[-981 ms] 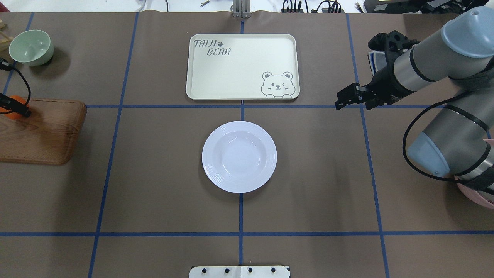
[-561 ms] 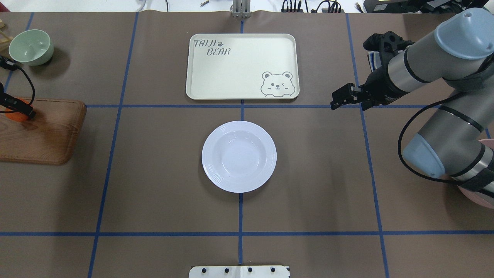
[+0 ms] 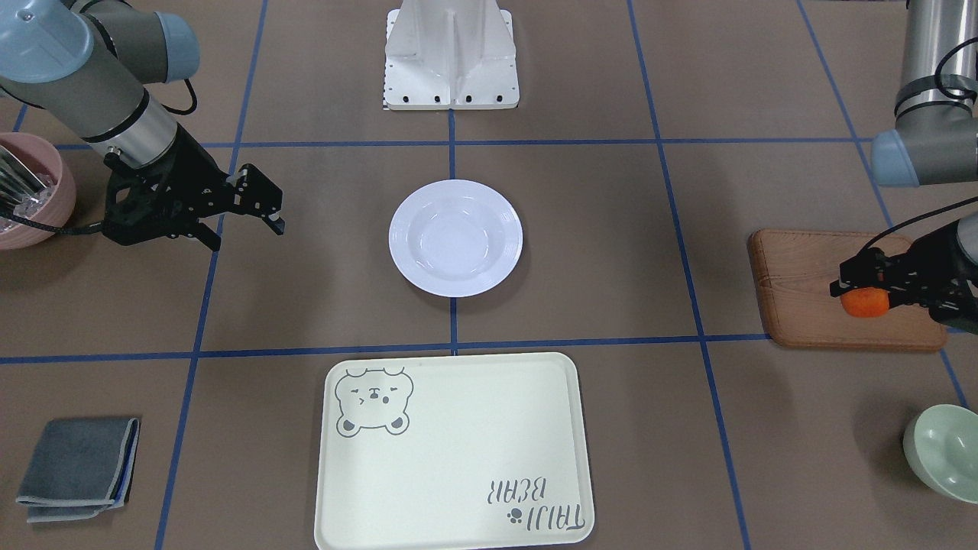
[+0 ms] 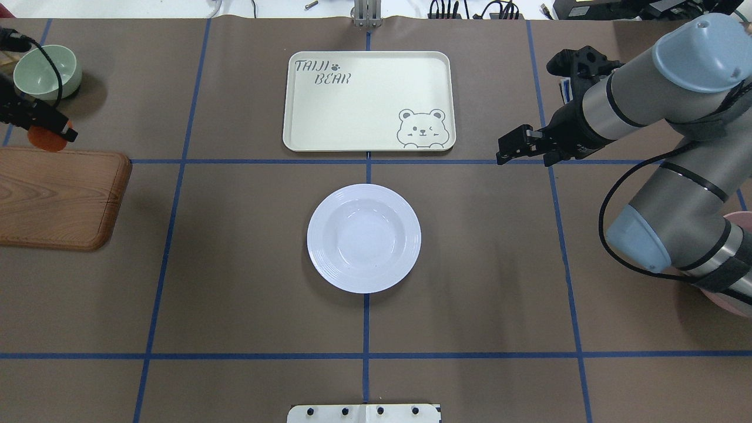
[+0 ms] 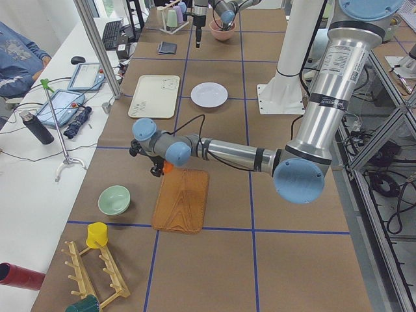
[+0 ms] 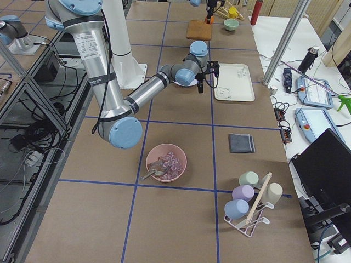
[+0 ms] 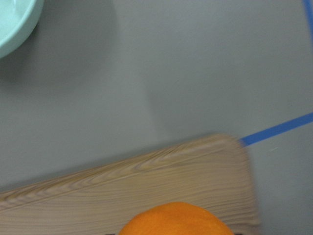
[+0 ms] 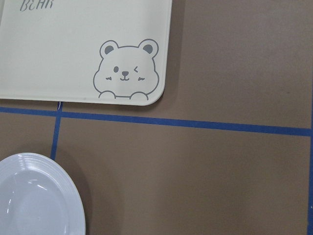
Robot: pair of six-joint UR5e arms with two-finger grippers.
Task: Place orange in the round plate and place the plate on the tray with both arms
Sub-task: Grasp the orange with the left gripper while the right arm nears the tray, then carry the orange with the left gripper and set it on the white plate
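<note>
My left gripper (image 4: pixel 51 131) is clamped on the small, round, bright-skinned orange (image 4: pixel 44 140), black fingers on either side of it. Taking the white round deep plate (image 4: pixel 364 238) with its ridged rim as the dial's centre in the overhead view, the orange hangs far out at 10 o'clock, near the table's left edge. It is above the far edge of the brown wooden board (image 4: pixel 59 197), which lies at 9 o'clock. My left wrist camera shows the fruit at the bottom of its view with the wood grain beneath it, blurred. The pale green bowl (image 4: pixel 47 70) stands just beyond, also at about 10 o'clock.

The plate has nothing in it and sits on the brown table cover on a blue tape line, between two crossings. The pale cream rectangular plastic tray (image 4: pixel 364 111), with its grey bear drawing and "TAIJI BEAR" lettering, lies at 12 o'clock, near the plate but not touching it.

My right gripper (image 3: pixel 247 237) hovers at 2 o'clock from the plate, off the tray's near right corner. Its jaws are spread apart and hold nothing.
</note>
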